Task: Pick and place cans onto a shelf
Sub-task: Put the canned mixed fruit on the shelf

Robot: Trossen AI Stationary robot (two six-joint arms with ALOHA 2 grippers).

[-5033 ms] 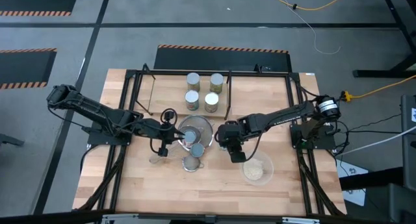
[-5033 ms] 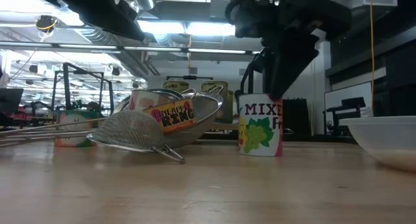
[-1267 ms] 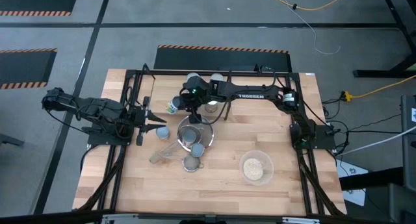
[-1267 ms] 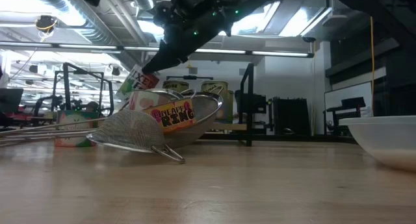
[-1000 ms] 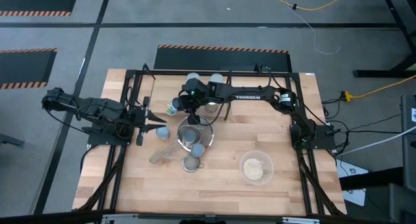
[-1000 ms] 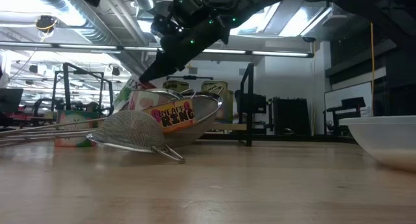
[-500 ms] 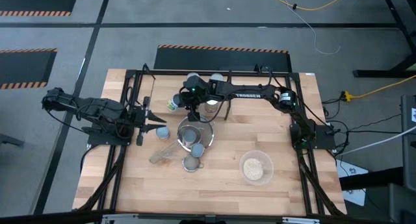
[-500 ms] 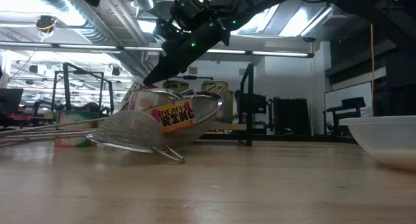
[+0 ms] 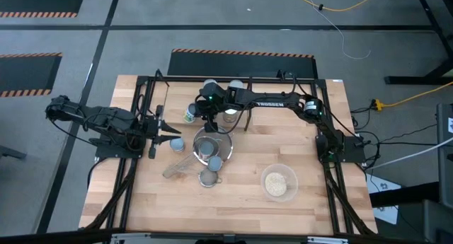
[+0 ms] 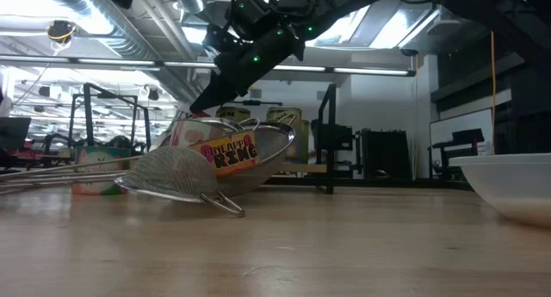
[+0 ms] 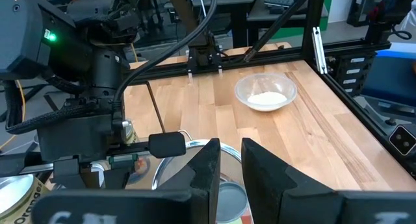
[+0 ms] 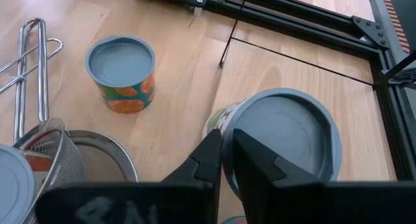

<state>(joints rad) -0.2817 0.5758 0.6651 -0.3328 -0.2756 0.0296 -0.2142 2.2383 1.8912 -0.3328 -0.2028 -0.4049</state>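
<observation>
Wood desk (image 9: pixel 311 194), w/ a black-rod shelf (image 9: pixel 164 102) along its far edge, left of centre.

R arm reaches from the desk's right edge across the shelf. R pincer (image 9: pixel 200 111) is at the shelf's left half, right up against a green-sided can (image 9: pixel 188 114) w/ a grey-blue lid. The wrist view has that lid (image 12: pixel 286 143) just past the pincer, at the can's near rim. Can't tell if it's pinching the can or clear of it, nor if the can sits flat on the shelf board.

L arm comes in from the desk's left edge. L pincer (image 9: pixel 170 134) hangs just in front of the shelf's left end, fingers (image 11: pixel 205 178) a little apart, nothing between them.

Big mesh strainer (image 9: pixel 212 145) mid-desk, w/ a yellow-label can (image 10: pixel 225 151) inside it. Small strainer (image 9: pixel 209 177) just nearer the front edge. Glass bowl (image 9: pixel 280 182) w/ beige stuff sits toward the front right corner.

2 pale-topped cans (image 9: pixel 236 83) stand at the shelf's back, beside the R arm. An orange-patterned can (image 12: pixel 121 71) w/ a blue lid stands on the desk near the L pincer, between it and the big strainer.
</observation>
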